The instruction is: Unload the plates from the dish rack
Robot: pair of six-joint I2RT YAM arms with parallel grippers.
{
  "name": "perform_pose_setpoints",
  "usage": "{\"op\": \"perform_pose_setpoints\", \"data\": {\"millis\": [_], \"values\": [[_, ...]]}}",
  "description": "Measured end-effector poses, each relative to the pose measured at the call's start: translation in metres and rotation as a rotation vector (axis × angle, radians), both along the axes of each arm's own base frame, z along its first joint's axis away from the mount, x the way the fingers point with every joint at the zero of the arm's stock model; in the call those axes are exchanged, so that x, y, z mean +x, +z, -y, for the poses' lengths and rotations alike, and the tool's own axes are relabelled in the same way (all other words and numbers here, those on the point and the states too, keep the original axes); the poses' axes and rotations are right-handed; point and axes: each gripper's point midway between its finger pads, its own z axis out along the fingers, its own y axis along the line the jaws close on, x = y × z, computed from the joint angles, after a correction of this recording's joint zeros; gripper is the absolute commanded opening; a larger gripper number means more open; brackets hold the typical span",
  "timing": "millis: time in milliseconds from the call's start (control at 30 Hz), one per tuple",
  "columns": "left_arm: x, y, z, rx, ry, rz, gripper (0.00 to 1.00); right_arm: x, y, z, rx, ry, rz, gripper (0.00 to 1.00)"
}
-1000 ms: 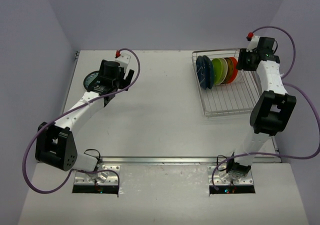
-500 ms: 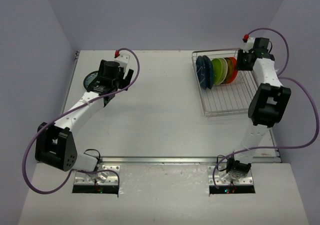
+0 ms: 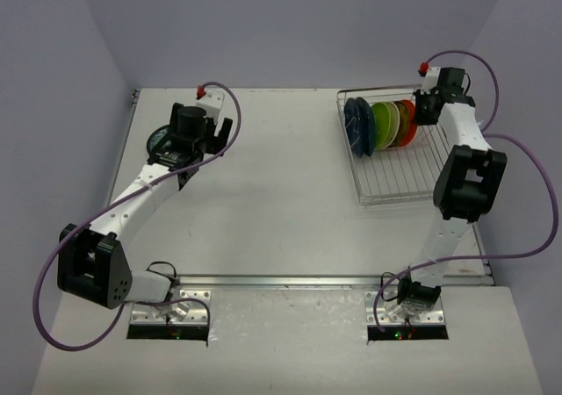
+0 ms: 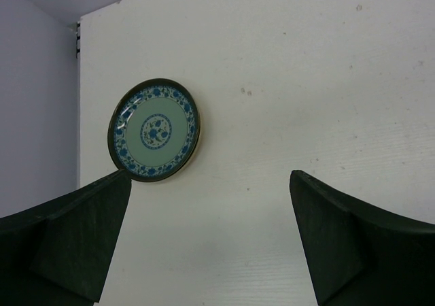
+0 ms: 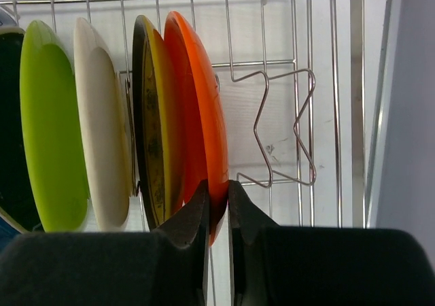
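The dish rack point(image 3: 406, 177) stands at the back right with several plates upright in it: a dark blue one point(image 3: 357, 125), a lime green one point(image 3: 385, 125) and an orange-red one point(image 3: 409, 121) at the right end. My right gripper point(image 5: 217, 196) is shut on the rim of the orange-red plate point(image 5: 202, 119), one finger on each face. Left of it stand a black-edged yellow plate point(image 5: 152, 139), a white plate point(image 5: 102, 139) and the green plate point(image 5: 46, 129). My left gripper point(image 4: 211, 238) hangs open over the table, empty.
A round plate with a blue flower pattern point(image 4: 155, 130) lies flat on the table at the back left, just beyond my left fingers point(image 4: 75, 238). A bent divider wire point(image 5: 285, 126) rises right of the orange-red plate. The side wall runs close beside the rack point(image 5: 367, 102).
My right gripper has moved in over the rack's right end and shut on the orange-red plate's rim. The left arm has risen slightly and stays open.
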Motion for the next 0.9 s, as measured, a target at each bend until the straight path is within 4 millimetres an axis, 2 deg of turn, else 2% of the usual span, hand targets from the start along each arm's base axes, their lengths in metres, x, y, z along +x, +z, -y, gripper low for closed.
{"op": "perform_pose_setpoints", "data": {"millis": [100, 333, 500, 600, 733, 833, 900], "values": [[-0.002, 0.008, -0.001, -0.008, 0.002, 0.022, 1.0, -0.002, 0.009, -0.003, -0.052, 0.008, 0.002, 0.0], [-0.002, 0.013, -0.002, -0.006, 0.009, 0.033, 1.0, -0.004, 0.045, -0.015, -0.157, 0.016, 0.049, 0.0], [0.004, 0.037, -0.002, -0.01, 0.013, 0.078, 1.0, -0.011, 0.074, -0.011, -0.192, -0.011, 0.086, 0.0], [0.008, 0.06, 0.003, -0.03, -0.006, 0.113, 1.0, -0.016, 0.101, -0.009, -0.225, -0.009, 0.137, 0.0], [0.003, 0.093, 0.034, -0.131, -0.166, 0.155, 1.0, -0.032, 0.15, -0.017, -0.264, 0.028, 0.247, 0.0], [-0.011, 0.114, 0.055, -0.211, -0.279, 0.19, 1.0, -0.052, 0.194, -0.031, -0.251, 0.074, 0.35, 0.0], [-0.02, 0.129, 0.074, -0.284, -0.376, 0.203, 1.0, -0.061, 0.216, -0.045, -0.21, 0.121, 0.409, 0.0]]}}
